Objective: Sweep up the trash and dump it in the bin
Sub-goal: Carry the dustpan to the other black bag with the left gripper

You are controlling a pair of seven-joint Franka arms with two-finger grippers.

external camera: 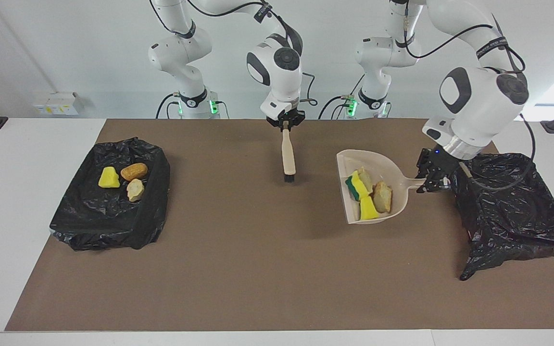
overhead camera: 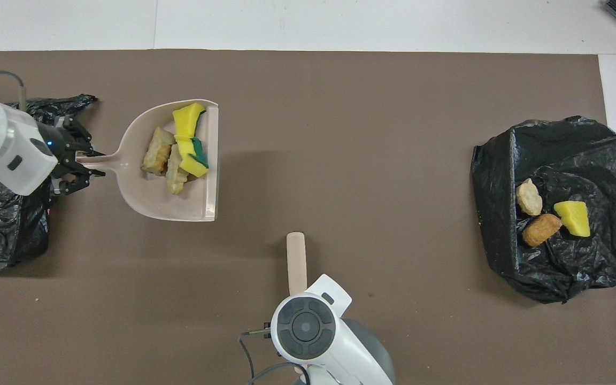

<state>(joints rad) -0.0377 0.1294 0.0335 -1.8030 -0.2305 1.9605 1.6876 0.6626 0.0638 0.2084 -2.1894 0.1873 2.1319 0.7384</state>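
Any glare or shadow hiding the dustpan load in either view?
Facing view: the dustpan and its scraps are evenly lit, with a soft shadow on the mat underneath. Overhead view: no glare on the dustpan; only the bin liner carries specular highlights.

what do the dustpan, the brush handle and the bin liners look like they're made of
Dustpan: looks like smooth moulded beige plastic, thin even walls, slight sheen.
Brush handle: pale, matte, possibly wood or plastic; I cannot tell which.
Bin liners: thin black plastic film, crinkled and glossy.
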